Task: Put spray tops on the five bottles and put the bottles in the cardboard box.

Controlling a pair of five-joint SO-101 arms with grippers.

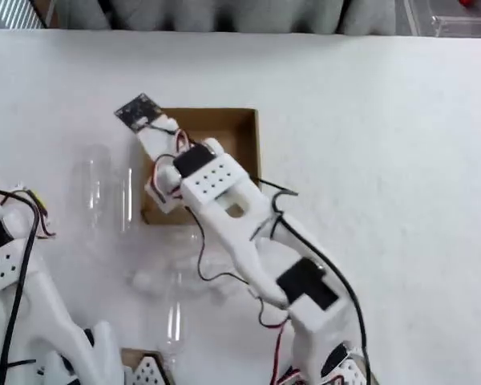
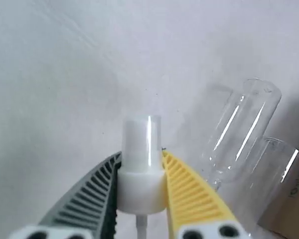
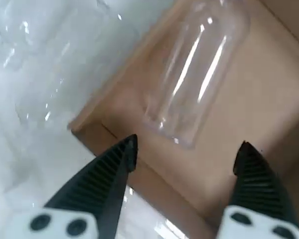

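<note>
My left gripper (image 2: pixel 142 172) is shut on a white spray top (image 2: pixel 141 142) with a clear cap, held over the white table. Two clear bottles (image 2: pixel 244 124) (image 2: pixel 274 169) lie just beyond it without tops. My right gripper (image 3: pixel 189 149) stands open above the near wall of the cardboard box (image 3: pixel 259 99). A clear bottle (image 3: pixel 194 74) lies on the box floor just ahead of the fingertips. In the high view the right arm (image 1: pixel 212 180) stretches over the box (image 1: pixel 240 128), and the left arm (image 1: pixel 16 273) sits at the front left.
Clear bottles (image 1: pixel 104 188) lie on the table left of the box, and another (image 1: pixel 174 317) lies nearer the front. More bottles (image 3: pixel 50 55) lie outside the box wall. The white table (image 1: pixel 385 160) stretches to the right.
</note>
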